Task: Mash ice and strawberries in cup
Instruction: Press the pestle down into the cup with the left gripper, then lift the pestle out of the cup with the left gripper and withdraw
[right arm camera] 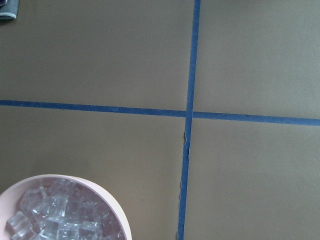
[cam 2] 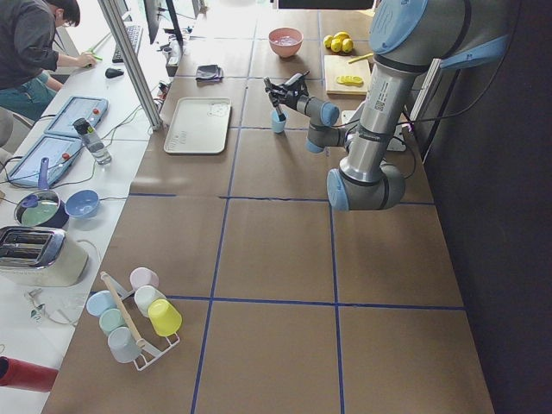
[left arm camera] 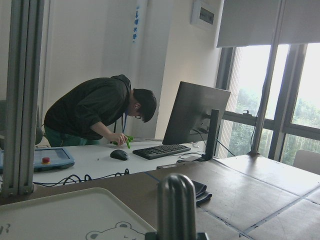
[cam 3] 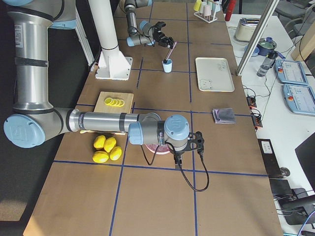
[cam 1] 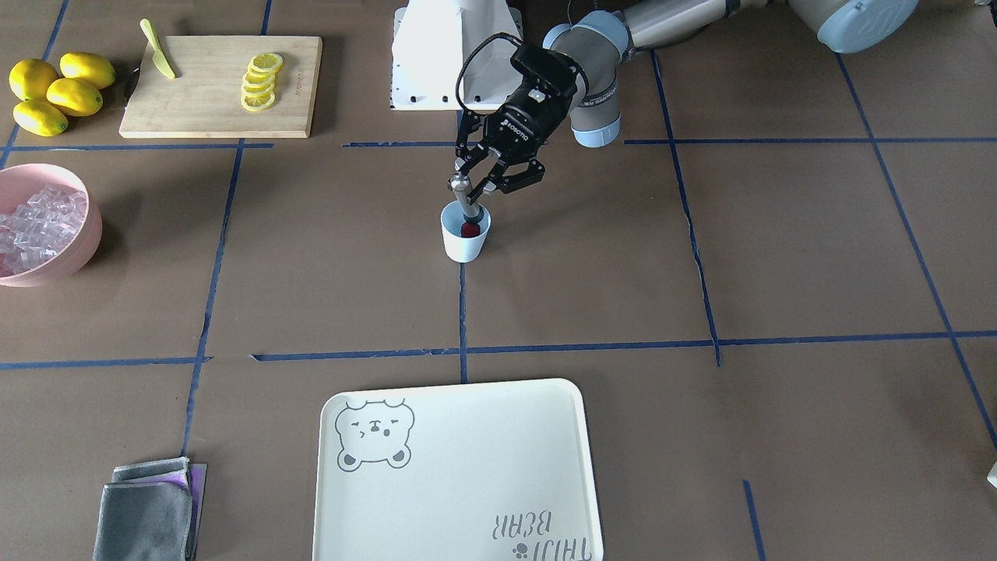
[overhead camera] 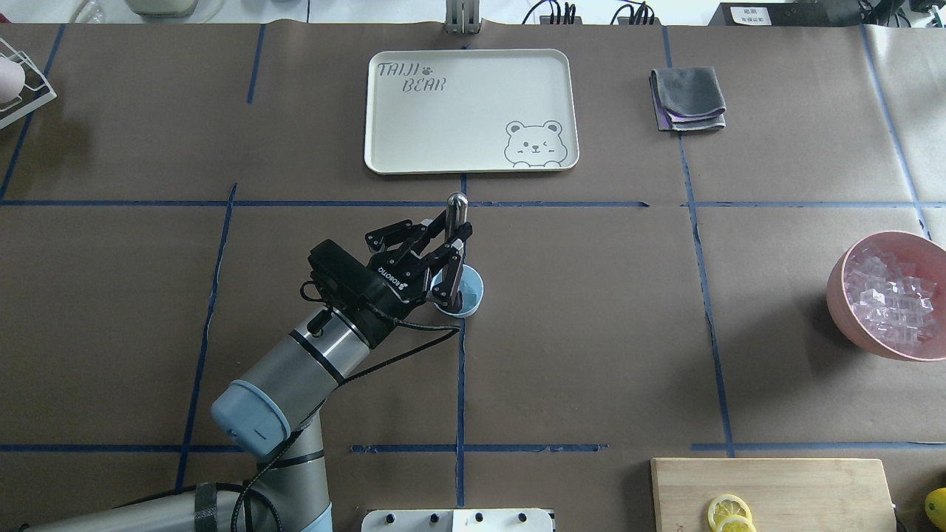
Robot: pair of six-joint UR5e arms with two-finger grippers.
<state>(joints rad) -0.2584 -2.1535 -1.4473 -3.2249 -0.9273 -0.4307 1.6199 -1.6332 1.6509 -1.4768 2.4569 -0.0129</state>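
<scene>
Left pincer point(cam 1: 475, 189) clamped on pestle point(cam 1: 468, 207), angled down, right arm point(cam 3: 103, 122) outstretched

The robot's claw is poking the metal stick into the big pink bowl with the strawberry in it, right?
Not the pink bowl: the left claw pokes the metal stick into the small white cup, where the strawberry sits. The front-facing view shows it.

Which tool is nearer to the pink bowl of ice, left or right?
Right. The right tool hangs beside the pink bowl; the left tool holds a muddler in the cup, far away.
</scene>
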